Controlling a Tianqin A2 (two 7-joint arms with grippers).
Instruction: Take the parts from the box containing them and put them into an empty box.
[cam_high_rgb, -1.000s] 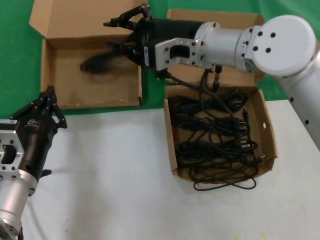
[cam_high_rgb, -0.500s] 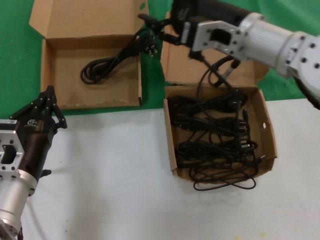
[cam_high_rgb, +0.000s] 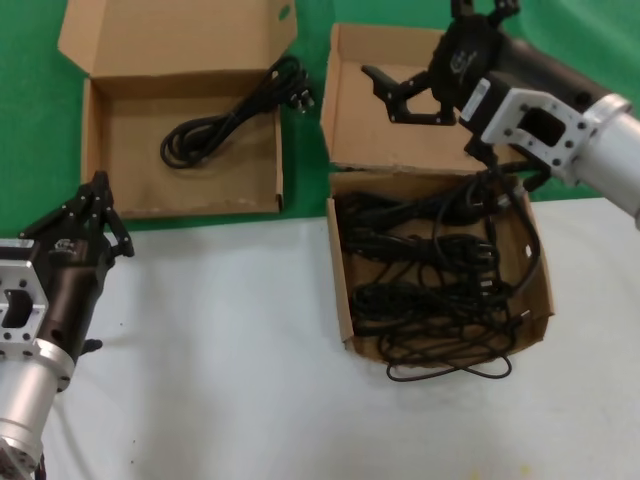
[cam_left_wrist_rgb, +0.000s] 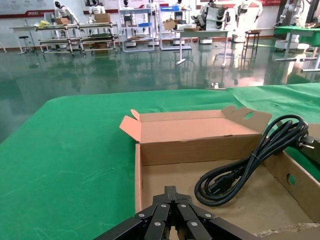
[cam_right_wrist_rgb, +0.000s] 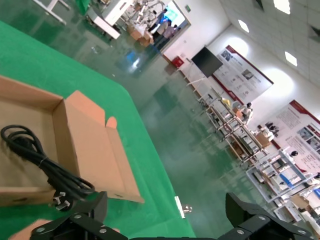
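Note:
The squarish cardboard box (cam_high_rgb: 340, 300) on the right holds several coiled black power cables (cam_high_rgb: 430, 270). The wide shallow box (cam_high_rgb: 110, 190) at the back left holds one coiled cable (cam_high_rgb: 200, 135); its plug (cam_high_rgb: 300, 97) rests over the right wall. My right gripper (cam_high_rgb: 425, 45) is open and empty, up in front of the squarish box's lid (cam_high_rgb: 360, 130). In the right wrist view its fingers (cam_right_wrist_rgb: 92, 207) stand wide apart, with the shallow box (cam_right_wrist_rgb: 85, 135) and the cable (cam_right_wrist_rgb: 45, 162) beyond. My left gripper (cam_high_rgb: 97, 195) is shut and empty, parked at the front left; its tips (cam_left_wrist_rgb: 171, 192) point at the shallow box (cam_left_wrist_rgb: 200, 150) and the cable (cam_left_wrist_rgb: 250, 160).
One cable loop (cam_high_rgb: 450, 372) hangs over the squarish box's front wall onto the white table (cam_high_rgb: 220, 350). My right arm's own black cable (cam_high_rgb: 525, 225) dangles over that box. Green cloth (cam_high_rgb: 30, 120) covers the back. The shallow box's lid (cam_high_rgb: 170, 35) stands open behind it.
My right gripper let go of a cable into the shallow box, then swung right and back to the squarish box's lid. The cable now lies still. The left arm has not moved.

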